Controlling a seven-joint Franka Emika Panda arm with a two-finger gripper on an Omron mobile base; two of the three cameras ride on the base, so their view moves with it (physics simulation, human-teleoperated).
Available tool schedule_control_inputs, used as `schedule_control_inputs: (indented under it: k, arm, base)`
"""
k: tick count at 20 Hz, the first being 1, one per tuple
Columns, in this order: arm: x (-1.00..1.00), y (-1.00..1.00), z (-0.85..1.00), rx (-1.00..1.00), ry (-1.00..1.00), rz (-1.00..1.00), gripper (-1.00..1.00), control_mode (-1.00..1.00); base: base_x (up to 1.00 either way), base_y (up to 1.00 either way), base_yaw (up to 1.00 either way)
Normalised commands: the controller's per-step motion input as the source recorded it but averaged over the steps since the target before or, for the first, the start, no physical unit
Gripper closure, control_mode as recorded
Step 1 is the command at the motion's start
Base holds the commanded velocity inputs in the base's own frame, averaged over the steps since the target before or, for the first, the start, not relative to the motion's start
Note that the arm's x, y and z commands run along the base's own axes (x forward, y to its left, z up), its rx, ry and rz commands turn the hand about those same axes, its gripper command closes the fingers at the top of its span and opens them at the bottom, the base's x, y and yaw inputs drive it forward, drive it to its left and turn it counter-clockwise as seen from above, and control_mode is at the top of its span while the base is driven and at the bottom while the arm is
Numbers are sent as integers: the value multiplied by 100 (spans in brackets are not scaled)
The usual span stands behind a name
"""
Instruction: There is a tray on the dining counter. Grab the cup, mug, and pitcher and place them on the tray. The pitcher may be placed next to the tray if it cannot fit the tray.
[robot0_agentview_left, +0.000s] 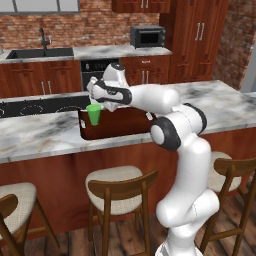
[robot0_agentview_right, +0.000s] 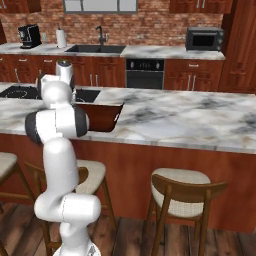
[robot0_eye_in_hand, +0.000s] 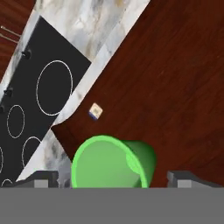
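The bright green cup stands upright in the left end of the dark reddish-brown tray on the dining counter. My gripper hangs just above the cup, open. In the hand view I look down into the cup, which sits on the tray floor near a corner, between the two fingertips, which stand wide apart and clear of its sides. From the right base view my arm hides the cup and part of the tray. The mug and the pitcher are out of view.
A black cooktop lies in the counter just beyond the tray's left end. Wooden stools line the counter's near side. The back counter carries a sink and a microwave. Bare marble stretches right of the tray.
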Motion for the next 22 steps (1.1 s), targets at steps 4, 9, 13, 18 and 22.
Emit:
schedule_control_inputs:
  k: [4, 9, 13, 18, 22]
  arm:
    - [-21, -33, 93, 0, 0, 3, -100, -100]
    - [-86, -79, 63, -7, -3, 16, -100, -100]
    - [-100, -85, 39, -16, -9, 28, -100, -100]
    - [-100, -69, 27, -20, -5, 29, -100, -100]
    - [-100, -47, 24, -27, -1, 31, -100, -100]
  base:
    - [0, 0, 0]
    - [0, 0, 0]
    - [0, 0, 0]
    - [0, 0, 0]
    - [0, 0, 0]
